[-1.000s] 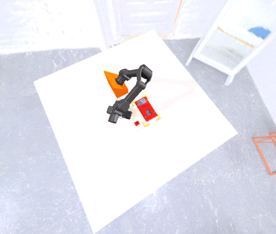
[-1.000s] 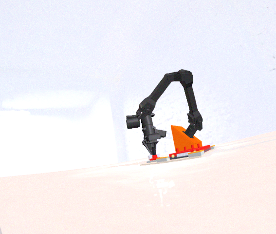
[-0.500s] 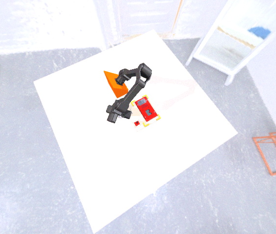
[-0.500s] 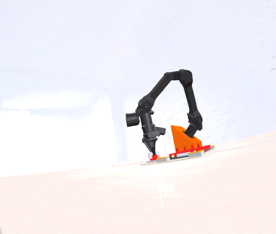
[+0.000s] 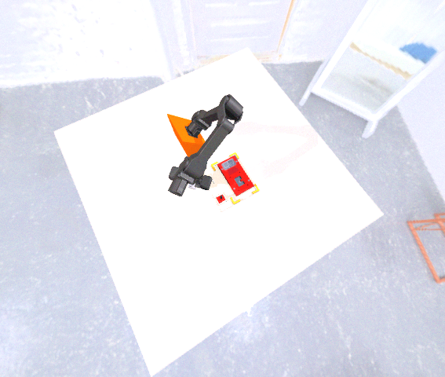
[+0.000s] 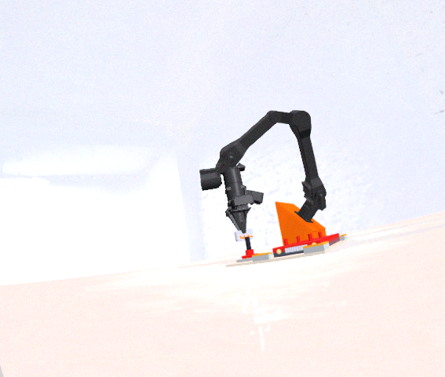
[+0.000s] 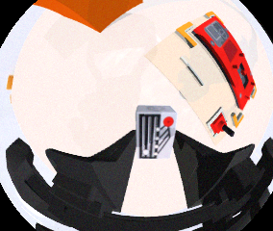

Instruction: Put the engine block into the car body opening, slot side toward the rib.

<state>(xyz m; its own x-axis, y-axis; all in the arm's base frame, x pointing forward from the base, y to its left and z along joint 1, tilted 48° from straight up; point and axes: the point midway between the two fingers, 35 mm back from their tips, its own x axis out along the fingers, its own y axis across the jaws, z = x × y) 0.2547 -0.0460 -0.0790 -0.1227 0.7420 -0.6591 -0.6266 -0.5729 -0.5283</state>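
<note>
The engine block (image 5: 191,187) (image 6: 238,236) (image 7: 168,114) is a pale grey box with dark slots, pale bars and a red dot on its top. My gripper (image 6: 243,232) (image 7: 154,134) is shut on it, one finger at each side, and holds it upright above the table. The red car body (image 5: 230,175) (image 6: 291,245) (image 7: 233,63) lies flat to one side of the gripper. Its dark opening (image 5: 239,181) (image 7: 243,74) is near one end, away from the block. The rib cannot be made out. The arm hides most of the gripper in the top view.
Yellow corner brackets (image 5: 214,166) (image 7: 186,32) stand around the car body on a pale board (image 7: 167,58). A small red piece (image 5: 218,200) (image 6: 248,254) (image 7: 216,123) with an upright black post stands on the board near the gripper. An orange wedge (image 5: 179,130) (image 6: 291,227) (image 7: 98,14) carries the arm's base.
</note>
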